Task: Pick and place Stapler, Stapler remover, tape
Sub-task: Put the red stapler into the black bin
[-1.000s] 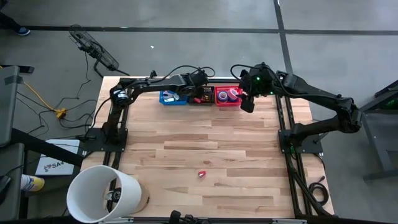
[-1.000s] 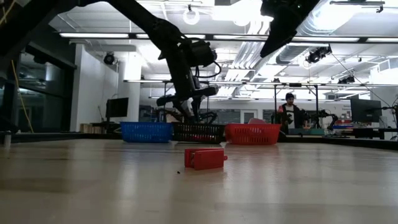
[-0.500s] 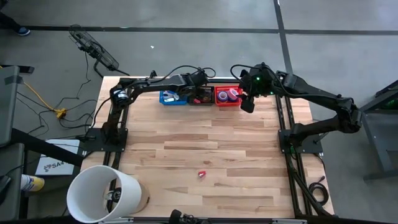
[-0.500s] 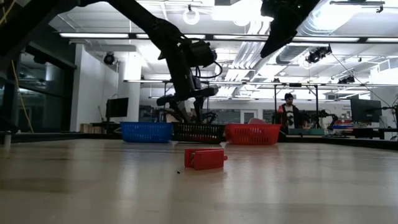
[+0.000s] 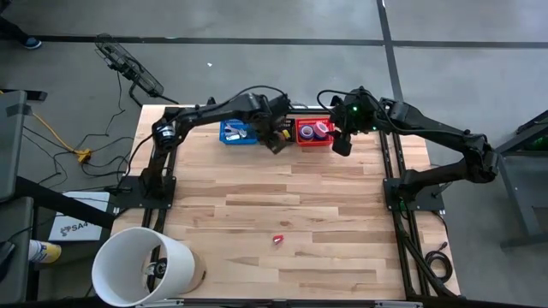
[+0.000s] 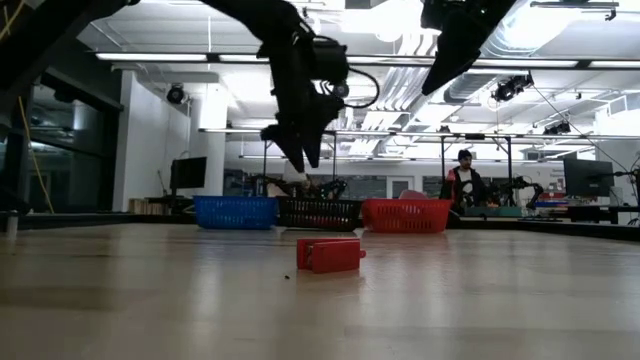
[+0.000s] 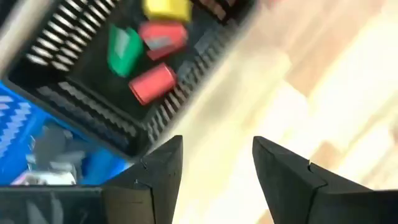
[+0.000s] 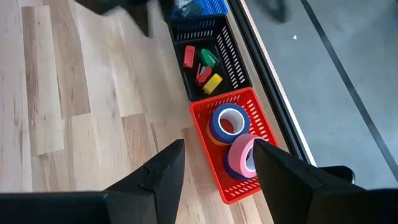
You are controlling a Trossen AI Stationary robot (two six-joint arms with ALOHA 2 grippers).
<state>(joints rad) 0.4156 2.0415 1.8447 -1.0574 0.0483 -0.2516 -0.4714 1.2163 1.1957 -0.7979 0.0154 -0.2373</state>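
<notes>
A small red stapler-like piece [image 5: 277,240] [image 6: 330,254] lies flat on the wooden table, far from both grippers. Along the far edge stand a blue basket [image 5: 233,134], a black basket [image 8: 235,65] and a red basket [image 5: 314,133]. The red one holds tape rolls: a blue one [image 8: 229,124] stacked on others and a pink one [image 8: 242,155] leaning on edge. Small red, green and yellow pieces [image 7: 152,84] lie in the black basket. My left gripper [image 5: 274,141] [image 7: 217,146] hangs open and empty above the black basket's near edge. My right gripper [image 5: 341,144] [image 8: 217,146] hovers open beside the red basket.
A big white cylinder [image 5: 141,265] lies at the table's near-left corner. The blue basket holds a silvery-blue item [image 7: 53,155]. Bare wood stretches between the baskets and the red piece. A person [image 6: 462,180] stands in the room far behind the table.
My left gripper has risen from low over the black basket and shifted toward the table's near edge, tipping its fingers downward; it carries nothing. The right arm and the red piece have stayed put.
</notes>
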